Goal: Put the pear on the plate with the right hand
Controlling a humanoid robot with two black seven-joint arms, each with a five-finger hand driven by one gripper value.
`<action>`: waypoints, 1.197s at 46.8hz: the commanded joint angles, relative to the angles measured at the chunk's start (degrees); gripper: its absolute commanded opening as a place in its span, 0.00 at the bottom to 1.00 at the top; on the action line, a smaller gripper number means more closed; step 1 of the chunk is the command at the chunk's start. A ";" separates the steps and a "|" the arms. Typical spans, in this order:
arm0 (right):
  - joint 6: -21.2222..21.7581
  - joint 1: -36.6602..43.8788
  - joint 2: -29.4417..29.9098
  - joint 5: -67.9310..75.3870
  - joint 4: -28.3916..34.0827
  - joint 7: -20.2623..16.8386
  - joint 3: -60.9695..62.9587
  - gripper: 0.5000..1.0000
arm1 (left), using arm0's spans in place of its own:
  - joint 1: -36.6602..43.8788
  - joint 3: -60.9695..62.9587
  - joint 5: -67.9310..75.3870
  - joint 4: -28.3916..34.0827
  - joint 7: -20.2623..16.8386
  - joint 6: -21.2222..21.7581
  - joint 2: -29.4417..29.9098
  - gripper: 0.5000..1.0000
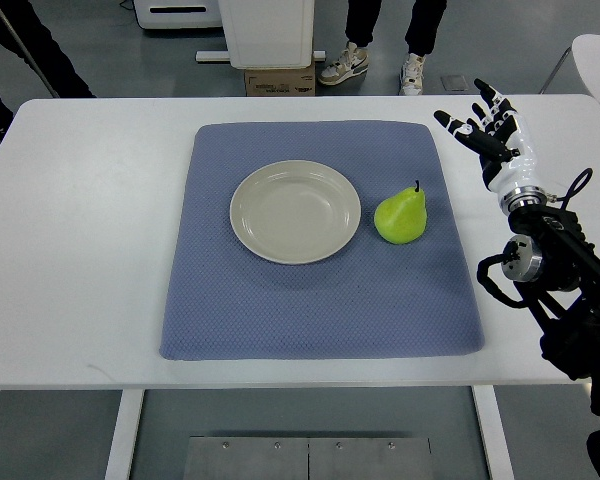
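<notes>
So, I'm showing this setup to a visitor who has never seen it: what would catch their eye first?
Probably the bright green pear lying on the blue mat, just right of the empty cream plate at the mat's centre. Next, the robot's right hand, fingers spread, raised over the white table beyond the mat's right edge.

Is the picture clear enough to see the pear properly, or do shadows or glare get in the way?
Top view: even, soft light; the pear is sharp and casts only a faint shadow on the blue mat. The plate shows a mild sheen, no harsh glare. The right hand is also in focus, fingers spread.
</notes>
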 commanded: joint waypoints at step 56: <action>-0.09 1.12 -0.61 0.70 -0.79 3.92 -0.53 1.00 | 0.09 0.02 0.00 0.03 0.01 0.01 0.00 1.00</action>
